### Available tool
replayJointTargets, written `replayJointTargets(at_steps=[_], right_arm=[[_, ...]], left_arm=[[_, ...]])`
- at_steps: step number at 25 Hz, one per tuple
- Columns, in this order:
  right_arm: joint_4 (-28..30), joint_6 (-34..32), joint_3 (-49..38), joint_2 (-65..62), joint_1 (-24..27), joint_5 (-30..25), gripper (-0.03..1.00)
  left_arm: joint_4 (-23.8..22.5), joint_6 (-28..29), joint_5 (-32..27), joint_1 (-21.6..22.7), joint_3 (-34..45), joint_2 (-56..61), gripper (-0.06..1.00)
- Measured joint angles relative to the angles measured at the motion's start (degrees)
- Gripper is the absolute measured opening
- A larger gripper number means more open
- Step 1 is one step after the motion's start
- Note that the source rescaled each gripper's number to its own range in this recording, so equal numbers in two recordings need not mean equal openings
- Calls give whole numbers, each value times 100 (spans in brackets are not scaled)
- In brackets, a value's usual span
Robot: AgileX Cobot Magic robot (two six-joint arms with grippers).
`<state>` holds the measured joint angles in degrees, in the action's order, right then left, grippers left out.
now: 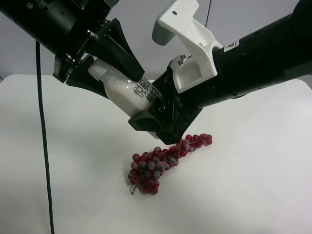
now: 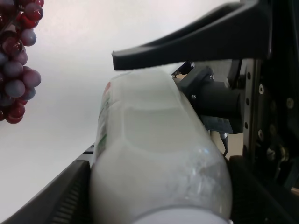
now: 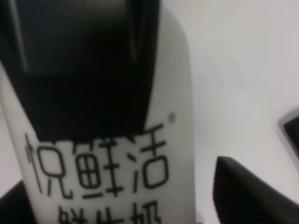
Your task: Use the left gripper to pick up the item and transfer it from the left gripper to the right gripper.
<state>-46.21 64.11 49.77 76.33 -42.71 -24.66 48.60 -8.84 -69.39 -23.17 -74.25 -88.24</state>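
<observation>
The bottle hangs tilted above the table, cap end toward the exterior view's upper left, base toward the lower right. The left gripper, reaching in from that view's upper left, clasps the bottle's upper body between its fingers. The right gripper, from the upper right, straddles the base end, one finger just apart from it. The grapes lie on the table below both grippers. A cable hangs at the left.
</observation>
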Motion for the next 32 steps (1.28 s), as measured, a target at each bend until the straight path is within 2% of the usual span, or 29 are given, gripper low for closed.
replayJointTargets(at_steps=[2,4,21,22,23,25,26,28,32], right_arm=[[0,0,0,0,0,-7,19],[-6,19,0,0,0,-31,1],[-62,40,0,0,0,-87,1],[-62,40,0,0,0,-87,1],[-62,40,0,0,0,-99,1],[-62,40,0,29,0,-116,0],[-62,40,0,48,0,-116,0],[-62,40,0,61,0,-116,0],[-62,40,0,61,0,-123,0]], left_arm=[[0,0,0,0,0,0,3],[20,34,46,0,0,0,3],[26,91,46,0,0,0,3],[26,91,46,0,0,0,8],[65,84,33,0,0,0,23],[161,60,10,0,0,12,65],[176,55,-5,0,0,18,81],[186,36,-5,0,0,30,93],[205,10,-5,0,0,29,98]])
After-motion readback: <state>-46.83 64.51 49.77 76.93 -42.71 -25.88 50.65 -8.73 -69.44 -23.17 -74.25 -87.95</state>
